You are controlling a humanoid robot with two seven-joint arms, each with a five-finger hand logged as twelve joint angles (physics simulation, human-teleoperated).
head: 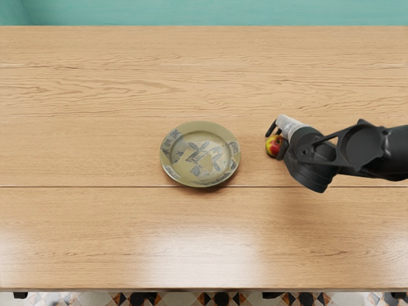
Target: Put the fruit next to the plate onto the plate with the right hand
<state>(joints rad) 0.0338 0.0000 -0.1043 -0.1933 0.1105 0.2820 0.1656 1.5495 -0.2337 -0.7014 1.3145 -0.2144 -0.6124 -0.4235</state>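
Right hand (pixel 284 131) at the fruit (pixel 273 146), to the right of the plate (pixel 199 153).
The wooden table (pixel 95 223) bears the patterned plate; the right arm reaches in from the plate's right. The small red-yellow fruit lies on the table near the plate's right, partly hidden by the hand; I cannot tell whether the hand grips it.

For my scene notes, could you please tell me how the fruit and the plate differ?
The plate is wide, flat, olive with a grey-blue pattern; the fruit is small, round, red and yellow. The plate shows fully; the fruit is partly hidden by the right hand. Both appear to sit on the wooden table.
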